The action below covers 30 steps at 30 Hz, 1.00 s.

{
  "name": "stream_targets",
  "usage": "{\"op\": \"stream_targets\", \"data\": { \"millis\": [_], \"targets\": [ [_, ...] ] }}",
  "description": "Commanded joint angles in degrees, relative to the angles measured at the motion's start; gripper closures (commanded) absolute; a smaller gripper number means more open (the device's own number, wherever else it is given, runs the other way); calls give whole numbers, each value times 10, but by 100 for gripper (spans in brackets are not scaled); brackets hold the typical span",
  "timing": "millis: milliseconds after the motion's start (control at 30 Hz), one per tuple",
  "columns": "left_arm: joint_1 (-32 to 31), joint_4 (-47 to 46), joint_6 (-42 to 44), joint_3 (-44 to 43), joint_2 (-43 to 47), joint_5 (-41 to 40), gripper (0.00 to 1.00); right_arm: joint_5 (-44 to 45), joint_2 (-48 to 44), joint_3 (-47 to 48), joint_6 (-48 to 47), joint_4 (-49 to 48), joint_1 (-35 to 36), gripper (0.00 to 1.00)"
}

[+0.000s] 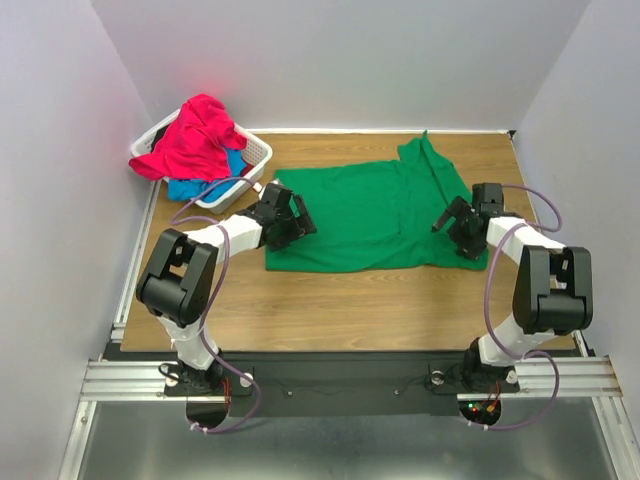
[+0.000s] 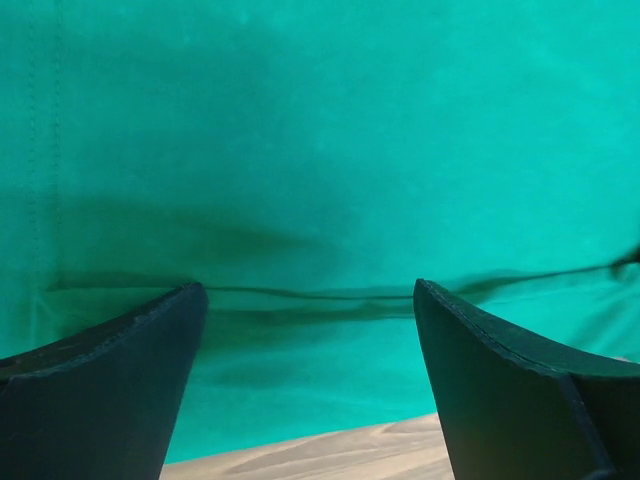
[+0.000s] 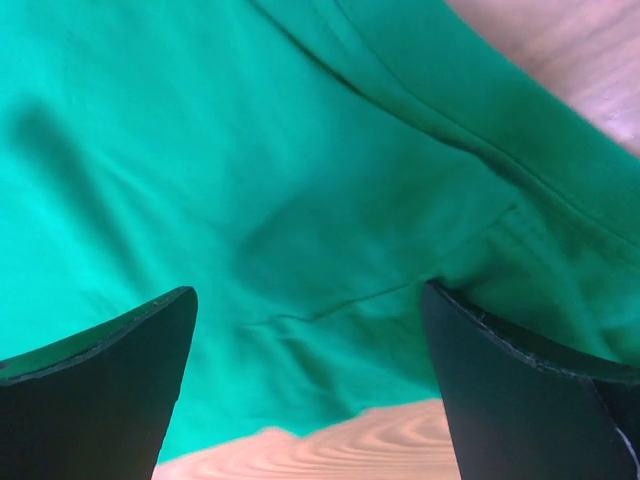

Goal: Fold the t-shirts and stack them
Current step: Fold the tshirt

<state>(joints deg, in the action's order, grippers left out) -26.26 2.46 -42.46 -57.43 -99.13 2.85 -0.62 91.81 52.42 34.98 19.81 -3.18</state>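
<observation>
Now: both grippers spread wide over the green shirt

The green shirt (image 1: 370, 215) lies spread on the table (image 1: 350, 305), roughly in the middle and mostly flat. One part at its far right is folded over and runs up toward the table's far edge. Its near hem runs almost straight, and bare wood shows in front of it.

The left gripper (image 1: 297, 215) is at the shirt's left edge with its jaws apart and nothing between them. In the left wrist view its two dark fingers (image 2: 110, 390) frame smooth green cloth crossed by a low crease, with a strip of wood showing at the bottom. Whether the fingertips touch the cloth cannot be told.

The right gripper (image 1: 453, 228) is over the shirt's right end, just below the folded part. Its jaws also stand wide and hold nothing. The right wrist view shows a seam and a few soft folds between its fingers (image 3: 520, 400), wood at the bottom edge and more wood in the top right corner.

A white basket (image 1: 257, 152) sits at the table's far left corner, apart from the green shirt. A red shirt (image 1: 195, 135) is heaped on top and hangs over the rim. A blue shirt (image 1: 190, 187) shows beneath it at the near side.
</observation>
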Motion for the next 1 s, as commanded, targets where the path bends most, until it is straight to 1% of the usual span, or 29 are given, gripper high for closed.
{"op": "stream_targets", "data": {
  "millis": [0,67,100,167,200,267,333,367,400,433,467,500,533,567,600,633,700,733,767,800,833,867,900,933,967],
  "targets": [
    [-1,-18,6,26,1,-10,2,-19,-13,-46,40,1,-32,0],
    [-1,-18,6,56,3,-5,2,-31,-40,-78,46,5,-58,0],
    [-4,-20,2,71,13,0,2,-40,-55,-114,45,6,-67,0],
    [-5,-21,-15,123,29,2,2,-53,-81,-150,49,14,-70,0],
    [-5,-22,-18,139,38,7,2,-58,-117,-170,53,19,-70,0],
    [-12,-22,-34,170,74,10,2,-71,-158,-220,62,25,-70,0],
    [-32,-21,-49,216,122,8,2,-82,-224,-244,79,48,-70,0],
    [-37,-18,-71,243,138,9,2,-80,-249,-265,87,60,-70,0],
    [-41,-14,-81,256,154,10,2,-83,-272,-274,102,80,-70,0],
    [-47,-5,-91,268,185,7,2,-82,-325,-285,108,93,-70,0],
    [-55,3,-110,287,218,6,2,-69,-349,-288,119,122,-70,0],
    [-59,10,-116,296,218,2,2,-62,-374,-288,120,136,-71,0],
    [-62,30,-122,303,250,-12,1,-52,-413,-285,123,152,-71,0],
    [-63,42,-126,307,266,-20,2,-40,-432,-282,128,168,-71,0],
    [-63,69,-130,308,292,-53,2,-28,-444,-273,127,187,-71,0],
    [-63,83,-131,304,304,-70,2,-21,-452,-267,130,195,-71,0],
    [-62,101,-121,275,321,-91,2,-16,-462,-254,132,203,-71,0],
    [-62,118,-116,245,321,-107,2,-17,-452,-233,132,204,-71,0],
    [-61,123,-109,245,321,-113,2,-17,-451,-221,132,204,-71,0],
    [-62,126,-101,213,317,-118,2,-16,-430,-207,125,202,-71,0],
    [-61,130,-86,197,307,-135,2,-12,-416,-168,116,200,-71,0],
    [-59,133,-78,159,288,-144,2,3,-382,-147,89,197,-71,0],
    [-56,136,-69,139,288,-152,2,11,-365,-121,77,196,-71,0],
    [-49,142,-45,95,262,-163,2,25,-350,-76,63,194,-71,0],
    [-42,148,-36,74,247,-168,2,30,-330,-53,46,179,-70,0]
  ]
}}
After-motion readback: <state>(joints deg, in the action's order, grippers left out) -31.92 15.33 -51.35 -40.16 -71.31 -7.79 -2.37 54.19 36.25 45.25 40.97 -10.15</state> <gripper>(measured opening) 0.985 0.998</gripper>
